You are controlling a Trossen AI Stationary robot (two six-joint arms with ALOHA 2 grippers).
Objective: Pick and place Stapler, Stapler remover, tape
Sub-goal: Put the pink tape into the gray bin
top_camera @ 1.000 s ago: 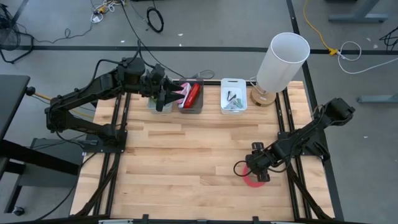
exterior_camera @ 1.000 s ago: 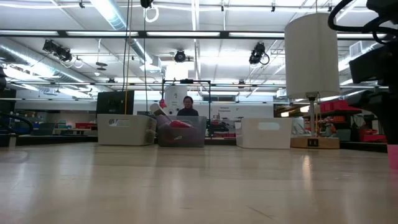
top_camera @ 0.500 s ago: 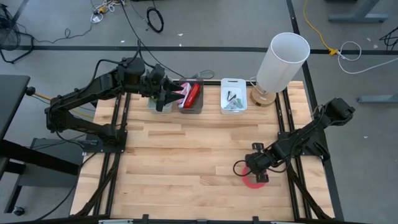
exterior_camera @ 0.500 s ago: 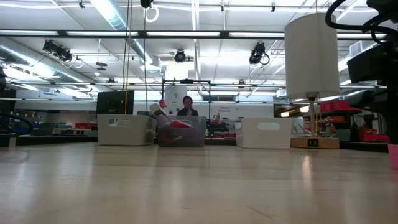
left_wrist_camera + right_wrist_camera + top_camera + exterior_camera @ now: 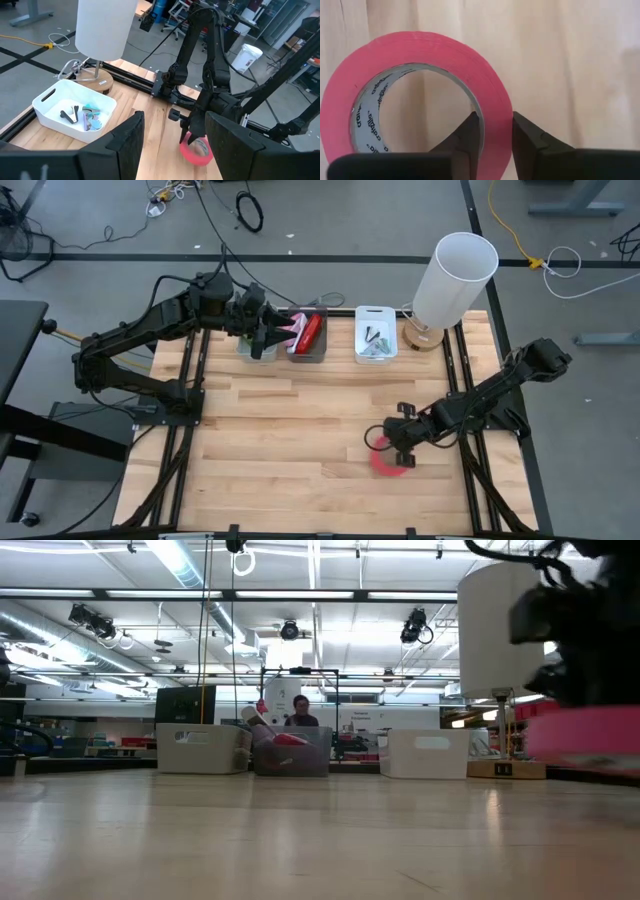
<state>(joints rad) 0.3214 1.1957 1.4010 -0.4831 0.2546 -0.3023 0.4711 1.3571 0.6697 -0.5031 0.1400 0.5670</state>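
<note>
**Red tape gripped, not yet binned**

Left gripper [image 5: 262,338] hangs over the bins at the surface's far edge, jaws spread, pinching nothing. A red item lies in the grey bin [image 5: 307,334]; small tools lie in the white bin [image 5: 375,333]. Right gripper [image 5: 400,452], near the near-right corner, pinches the red tape [image 5: 387,462] wall. Delivery remains.

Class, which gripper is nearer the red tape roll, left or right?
Right. The right gripper has its fingers clamped across the wall of the red tape roll. The left gripper hangs over the bins at the table's far edge, well away.
</note>
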